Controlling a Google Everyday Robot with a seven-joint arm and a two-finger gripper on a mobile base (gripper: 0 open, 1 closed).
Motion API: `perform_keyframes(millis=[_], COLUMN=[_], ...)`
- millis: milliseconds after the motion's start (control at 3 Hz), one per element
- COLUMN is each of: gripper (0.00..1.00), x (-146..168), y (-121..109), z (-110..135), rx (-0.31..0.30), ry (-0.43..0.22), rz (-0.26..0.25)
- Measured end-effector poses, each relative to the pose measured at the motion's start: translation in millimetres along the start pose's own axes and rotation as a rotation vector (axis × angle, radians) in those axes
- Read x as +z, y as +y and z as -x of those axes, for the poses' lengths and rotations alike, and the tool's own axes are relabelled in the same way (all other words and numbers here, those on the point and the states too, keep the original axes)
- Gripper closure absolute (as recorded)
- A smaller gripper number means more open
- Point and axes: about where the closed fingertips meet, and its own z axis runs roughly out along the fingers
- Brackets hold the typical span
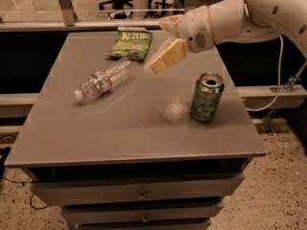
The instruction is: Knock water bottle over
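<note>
The water bottle (102, 80) is a small clear ribbed plastic bottle with a white cap and a white-and-red label band. It lies on its side on the left half of the grey table (120, 128), cap pointing to the front left. My gripper (158, 65) hangs above the table's middle, to the right of the bottle and apart from it, with its cream fingers pointing down to the left. It holds nothing.
A green soda can (206, 97) stands upright at the right side of the table. A green chip bag (129, 43) lies flat at the back, just behind the bottle. The table has drawers below its front edge. A chair stands on the floor beyond.
</note>
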Motion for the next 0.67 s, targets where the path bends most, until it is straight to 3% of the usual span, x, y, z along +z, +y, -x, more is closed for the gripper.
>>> perform_keyframes(millis=[333, 667], gripper=[0.0, 0.0], x=[-29.3, -33.8], y=[-23.2, -26.0], z=[21.1, 26.3], rx=[0.027, 0.032], ry=[-0.142, -0.166], rz=[-0.056, -0.061])
